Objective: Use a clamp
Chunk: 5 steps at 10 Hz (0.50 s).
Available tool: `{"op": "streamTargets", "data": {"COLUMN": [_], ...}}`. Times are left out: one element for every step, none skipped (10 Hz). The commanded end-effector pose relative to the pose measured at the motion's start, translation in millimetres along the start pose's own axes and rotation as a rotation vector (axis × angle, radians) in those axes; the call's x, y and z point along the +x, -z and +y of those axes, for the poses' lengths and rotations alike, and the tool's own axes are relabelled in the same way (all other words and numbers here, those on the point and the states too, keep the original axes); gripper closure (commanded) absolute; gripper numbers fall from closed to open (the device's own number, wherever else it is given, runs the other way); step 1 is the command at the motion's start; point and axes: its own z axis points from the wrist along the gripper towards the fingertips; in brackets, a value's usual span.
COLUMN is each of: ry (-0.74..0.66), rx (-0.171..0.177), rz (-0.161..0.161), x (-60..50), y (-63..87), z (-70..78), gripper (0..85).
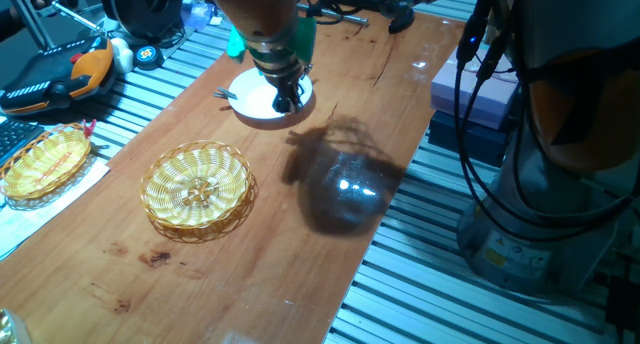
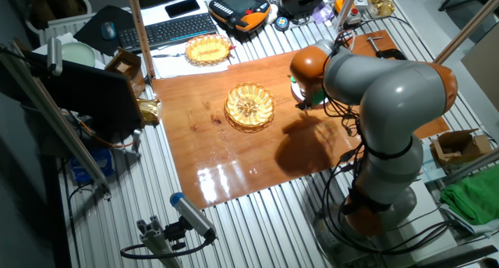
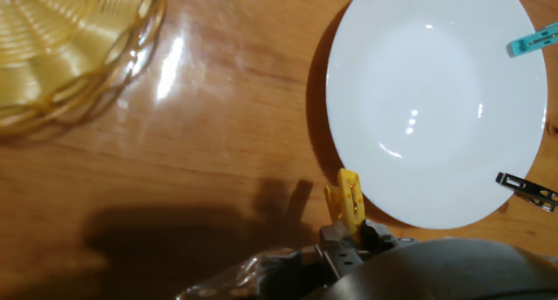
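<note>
Glossy wooden table [image 3: 218, 117], woven wicker basket [image 1: 196, 188].

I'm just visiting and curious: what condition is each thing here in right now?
hand: over the table beside the plate, shut on the yellow clamp.
yellow clamp: held upright, its tip near the plate's rim.
white plate: flat on the table, nothing in its middle.
blue peg: clipped at the plate's edge.
round wicker basket: upright on the table.

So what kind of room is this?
Probably a robot lab or workshop: the robot arm works at a wooden table on a metal bench, with a keyboard and cables nearby.
</note>
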Motion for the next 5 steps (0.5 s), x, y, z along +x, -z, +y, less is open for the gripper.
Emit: {"op": "streamTargets", "data": {"ry": [-0.017,-0.036,-0.059,-0.086,-0.109], "rx": [-0.004,-0.014,-0.017,-0.029,-0.043], "rz": [0.005,0.012,0.019,0.035,0.050], "x": [-1.2,-2.2,-4.1,-8.2,-11.8], "y": [2.5,5.1,7.8,10.8,12.7], "z": [2.5,4.8,7.0,8.9,9.7], "gripper": [84.3,84.3,84.3,84.3,84.3]}}
